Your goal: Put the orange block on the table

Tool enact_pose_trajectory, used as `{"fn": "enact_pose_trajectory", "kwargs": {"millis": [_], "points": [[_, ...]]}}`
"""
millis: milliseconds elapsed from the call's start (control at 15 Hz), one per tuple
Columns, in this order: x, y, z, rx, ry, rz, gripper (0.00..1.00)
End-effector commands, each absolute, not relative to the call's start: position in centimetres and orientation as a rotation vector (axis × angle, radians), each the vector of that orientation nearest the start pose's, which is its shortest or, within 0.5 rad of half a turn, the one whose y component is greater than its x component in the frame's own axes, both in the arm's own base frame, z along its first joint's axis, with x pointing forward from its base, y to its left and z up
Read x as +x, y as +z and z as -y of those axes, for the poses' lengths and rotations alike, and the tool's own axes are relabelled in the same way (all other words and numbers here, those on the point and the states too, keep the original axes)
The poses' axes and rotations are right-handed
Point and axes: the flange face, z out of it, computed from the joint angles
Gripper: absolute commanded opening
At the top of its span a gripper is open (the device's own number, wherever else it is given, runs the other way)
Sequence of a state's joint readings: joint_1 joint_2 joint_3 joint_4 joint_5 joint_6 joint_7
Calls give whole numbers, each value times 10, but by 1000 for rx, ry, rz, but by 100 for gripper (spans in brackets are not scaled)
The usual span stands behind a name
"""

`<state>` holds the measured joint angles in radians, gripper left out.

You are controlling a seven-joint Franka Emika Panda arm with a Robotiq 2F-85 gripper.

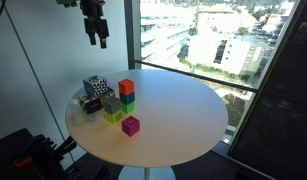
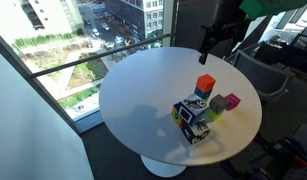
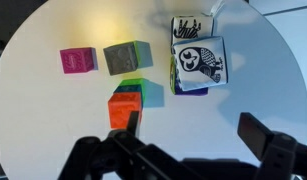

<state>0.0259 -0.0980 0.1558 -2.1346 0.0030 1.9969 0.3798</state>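
The orange block [image 1: 126, 88] sits on top of a teal cube on a green cube [image 1: 127, 102], stacked on the round white table [image 1: 183, 110]. It also shows in the other exterior view [image 2: 205, 84] and in the wrist view [image 3: 123, 108]. My gripper [image 1: 94, 35] hangs high above the table, open and empty; it also shows in an exterior view [image 2: 215, 42]. In the wrist view the open fingers [image 3: 193, 132] frame bare tabletop [image 3: 263, 70], and the left finger is close beside the orange block.
A magenta cube [image 3: 77, 61], a grey cube [image 3: 127, 57] and black-and-white patterned cubes [image 3: 198, 60] lie around the stack. Behind the table is a window wall with a railing [image 1: 193, 75]. Dark equipment stands by the table [image 1: 18, 155].
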Motion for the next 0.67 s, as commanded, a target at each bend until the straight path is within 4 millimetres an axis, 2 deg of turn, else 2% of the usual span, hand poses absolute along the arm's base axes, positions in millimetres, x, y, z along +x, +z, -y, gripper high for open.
{"fn": "enact_pose_trajectory", "kwargs": {"millis": [0,267,600], "points": [[527,440,-79,-3155,101,-243,100],[541,425,-59,-3160,113,-199,100],[548,411,-34,-3165,86,-234,100]]}}
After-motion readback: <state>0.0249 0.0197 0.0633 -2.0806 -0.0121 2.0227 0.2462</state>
